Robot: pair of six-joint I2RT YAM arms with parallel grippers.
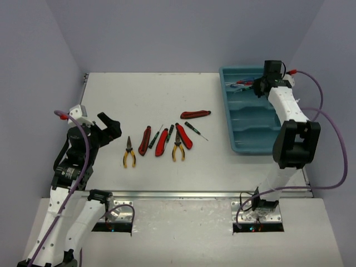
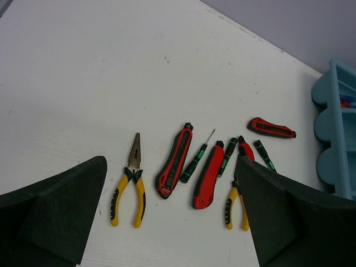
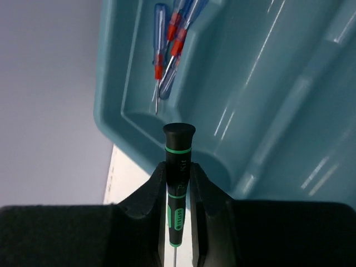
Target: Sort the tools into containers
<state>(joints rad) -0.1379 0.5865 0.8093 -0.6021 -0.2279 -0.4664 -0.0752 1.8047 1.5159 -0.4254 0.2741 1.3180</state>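
Observation:
My right gripper (image 3: 179, 169) is shut on a black-green screwdriver (image 3: 179, 153), held over the far-left corner of the teal tray (image 3: 267, 100). Blue-handled screwdrivers (image 3: 167, 39) lie in that far compartment. From above, the right gripper (image 1: 258, 86) hangs at the tray's (image 1: 253, 130) far end. My left gripper (image 1: 108, 127) stands open above the table, left of the tools. On the table lie yellow-handled pliers (image 1: 129, 154), a second pair (image 1: 178, 150), several red knives (image 1: 162, 142) and black-green screwdrivers (image 1: 194, 129). In the left wrist view, pliers (image 2: 129, 192) and knives (image 2: 175, 161) show between the fingers.
One red knife (image 1: 195, 114) lies apart, between the tool row and the tray. The tray's three nearer compartments (image 1: 257, 139) look bare. Purple walls close the table at the back and both sides. The right arm's cable (image 1: 334, 139) loops beside the tray.

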